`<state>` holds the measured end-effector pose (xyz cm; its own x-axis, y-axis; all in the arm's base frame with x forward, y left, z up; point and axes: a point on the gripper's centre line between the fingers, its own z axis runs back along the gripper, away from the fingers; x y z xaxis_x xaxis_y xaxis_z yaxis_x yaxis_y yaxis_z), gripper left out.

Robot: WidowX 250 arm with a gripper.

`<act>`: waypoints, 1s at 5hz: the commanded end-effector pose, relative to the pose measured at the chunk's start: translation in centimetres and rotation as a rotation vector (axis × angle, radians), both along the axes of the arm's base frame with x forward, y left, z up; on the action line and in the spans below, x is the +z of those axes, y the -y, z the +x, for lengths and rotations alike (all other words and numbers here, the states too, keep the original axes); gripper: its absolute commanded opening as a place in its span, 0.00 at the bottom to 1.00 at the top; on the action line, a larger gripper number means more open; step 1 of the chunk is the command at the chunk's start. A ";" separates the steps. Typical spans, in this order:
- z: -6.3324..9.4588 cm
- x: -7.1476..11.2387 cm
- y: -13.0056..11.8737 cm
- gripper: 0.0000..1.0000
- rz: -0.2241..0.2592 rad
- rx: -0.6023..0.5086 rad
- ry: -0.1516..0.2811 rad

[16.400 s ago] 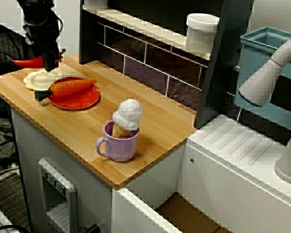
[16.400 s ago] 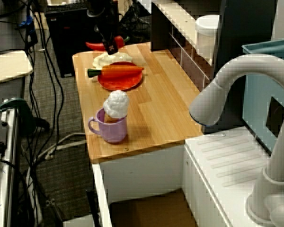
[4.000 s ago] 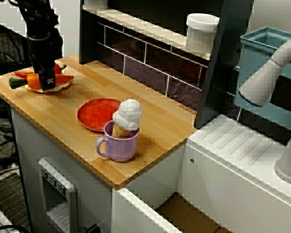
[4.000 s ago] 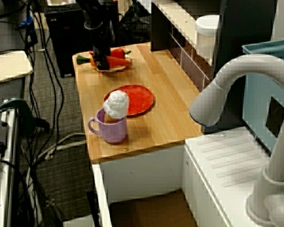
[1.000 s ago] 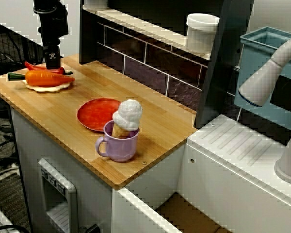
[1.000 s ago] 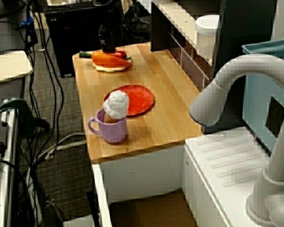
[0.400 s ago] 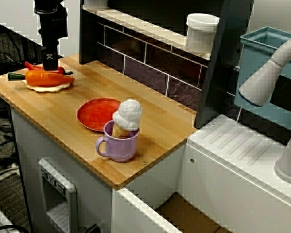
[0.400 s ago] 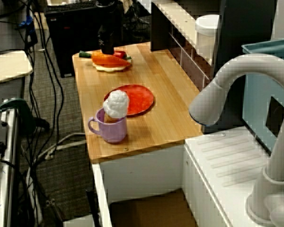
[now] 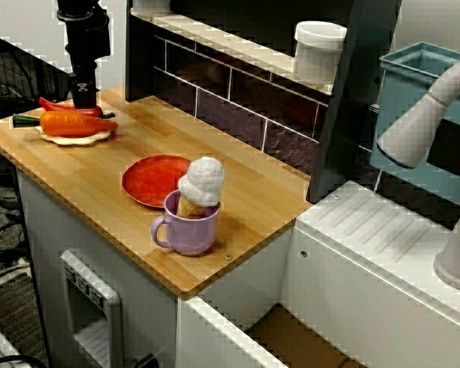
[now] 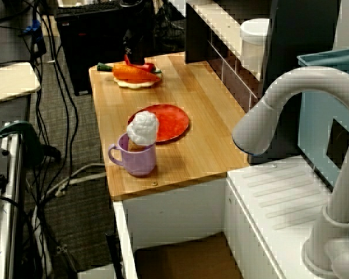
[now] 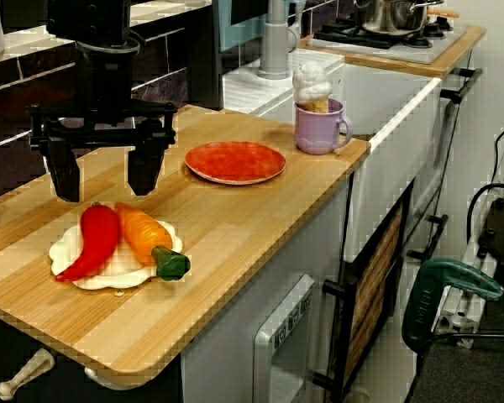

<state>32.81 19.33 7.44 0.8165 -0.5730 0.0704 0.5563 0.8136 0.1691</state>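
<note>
Nearest, cream plate (image 11: 91,277) at counter (image 11: 235,220) end — carrot (image 11: 143,235) and red pepper (image 11: 92,239) side by side on it, carrot's green top toward counter edge, tip toward gripper (image 11: 103,179). Gripper above, spread wide, empty. Beyond: red plate (image 11: 235,161), purple mug (image 11: 317,128).

Toy kitchen: faucet (image 10: 291,87), stove (image 11: 378,40), counter (image 11: 235,227)

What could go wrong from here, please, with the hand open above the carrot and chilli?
1. The open hand hangs over the orange toy carrot and the red toy chilli pepper, which lie side by side; coming down, its fingers might catch both or knock one away.
2. The carrot's green end overhangs the rim of the scalloped cream plate, so a nudge could roll it onto the wooden counter.
</note>
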 end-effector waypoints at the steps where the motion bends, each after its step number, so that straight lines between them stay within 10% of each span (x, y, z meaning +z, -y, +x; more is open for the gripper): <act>1: 1.2 2.0 -1.8 1.00 0.031 0.009 0.072; 5: 1.3 1.4 -2.6 1.00 0.054 -0.010 0.070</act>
<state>33.80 21.13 6.90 0.8065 -0.5858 0.0802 0.5617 0.8014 0.2056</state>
